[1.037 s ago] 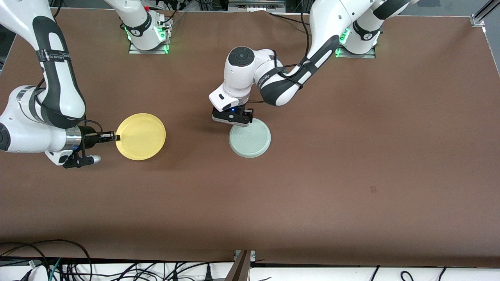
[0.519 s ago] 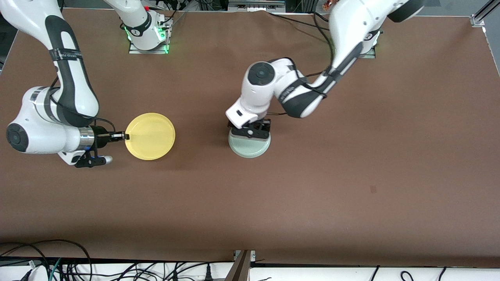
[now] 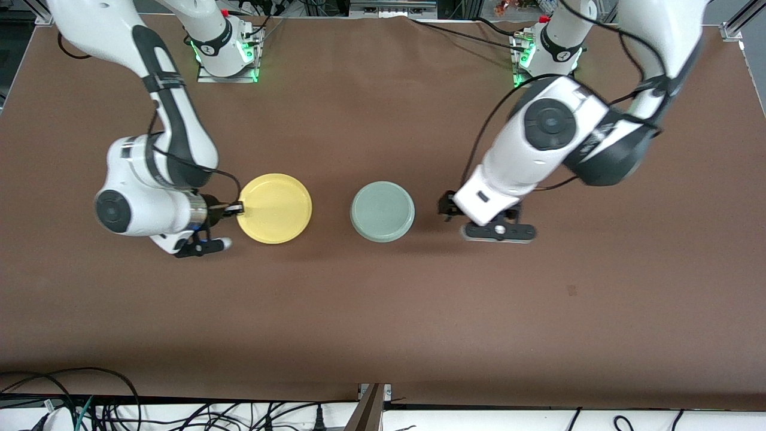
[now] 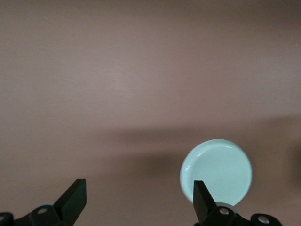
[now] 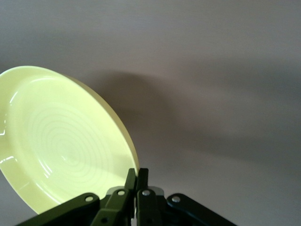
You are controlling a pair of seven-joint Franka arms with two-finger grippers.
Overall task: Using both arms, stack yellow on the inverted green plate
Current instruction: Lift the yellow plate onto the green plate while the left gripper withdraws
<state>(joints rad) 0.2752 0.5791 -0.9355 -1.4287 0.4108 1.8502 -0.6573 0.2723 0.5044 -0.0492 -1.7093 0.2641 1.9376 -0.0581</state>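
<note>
The yellow plate (image 3: pixel 274 208) sits a little left of centre in the front view, a smooth, round, glossy plastic disc with a low raised rim. It is pinched at its edge by the right gripper (image 3: pixel 237 209), whose two black fingers are pressed together on the rim. In the right wrist view the plate (image 5: pixel 61 141) hangs tilted above the brown surface, faint concentric rings moulded into its hollow, its shadow cast on the table beneath; its outer edge is cut off by the frame.

Beside it, toward the left arm's end of the table, the green plate (image 3: pixel 382 211) lies flat on the table, apart from the yellow one, pale mint and matte, showing a smooth flat face with a rounded shoulder. From the left wrist it appears as a washed-out pale disc (image 4: pixel 216 172), partly hidden by one black fingertip.

The left gripper (image 3: pixel 486 222) hovers right of the green plate, over bare table, its fingers spread wide with nothing between them; the white wrist covers most of it in the front view.

The table (image 3: pixel 383 311) is covered in a dull brown sheet.
</note>
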